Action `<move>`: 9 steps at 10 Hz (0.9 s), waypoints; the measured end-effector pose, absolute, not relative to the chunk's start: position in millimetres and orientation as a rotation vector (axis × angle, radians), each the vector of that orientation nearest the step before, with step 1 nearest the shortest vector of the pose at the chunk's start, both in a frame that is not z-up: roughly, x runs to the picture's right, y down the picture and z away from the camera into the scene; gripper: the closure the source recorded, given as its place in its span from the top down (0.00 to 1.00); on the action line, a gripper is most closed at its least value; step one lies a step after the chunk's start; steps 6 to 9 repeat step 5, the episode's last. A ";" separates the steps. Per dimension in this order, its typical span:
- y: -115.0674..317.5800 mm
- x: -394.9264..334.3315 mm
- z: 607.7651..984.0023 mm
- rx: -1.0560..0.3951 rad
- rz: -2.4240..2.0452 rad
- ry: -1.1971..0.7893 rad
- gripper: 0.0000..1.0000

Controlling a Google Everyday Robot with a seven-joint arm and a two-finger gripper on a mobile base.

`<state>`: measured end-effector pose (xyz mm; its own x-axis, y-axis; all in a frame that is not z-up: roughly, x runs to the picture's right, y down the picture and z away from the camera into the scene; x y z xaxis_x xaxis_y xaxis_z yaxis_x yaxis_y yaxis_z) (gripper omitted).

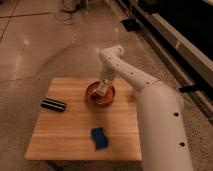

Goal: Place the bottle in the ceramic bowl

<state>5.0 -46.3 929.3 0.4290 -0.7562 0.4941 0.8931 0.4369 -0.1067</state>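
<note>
The orange-brown ceramic bowl [93, 96] sits on the far middle of the wooden table [70, 130]. My gripper [105, 81] is directly above the bowl with its fingers open, reaching down from the white arm [125, 70], which comes in from the right. Whether the bottle rests on the bowl's bottom is hidden.
A black ribbed bar [53, 105] lies on the table's left side. A blue sponge [99, 138] lies near the front edge. My white body [162, 130] stands at the table's right edge. Speckled floor surrounds the table, with dark fixtures at the far right.
</note>
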 end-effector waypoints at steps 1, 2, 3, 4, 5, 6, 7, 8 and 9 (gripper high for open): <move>-46.2 4.3 929.4 -0.382 -1.062 -0.405 0.80; -46.4 3.4 929.3 -0.381 -1.062 -0.406 0.80; -46.2 3.4 929.3 -0.382 -1.063 -0.406 0.80; -46.2 4.0 929.3 -0.382 -1.062 -0.405 0.80; -46.2 5.0 929.3 -0.382 -1.061 -0.405 0.80; -46.2 5.0 929.3 -0.382 -1.061 -0.405 0.80; -46.2 5.0 929.3 -0.382 -1.061 -0.405 0.80; -46.2 5.0 929.3 -0.382 -1.061 -0.405 0.80; -46.2 5.0 929.3 -0.382 -1.061 -0.405 0.80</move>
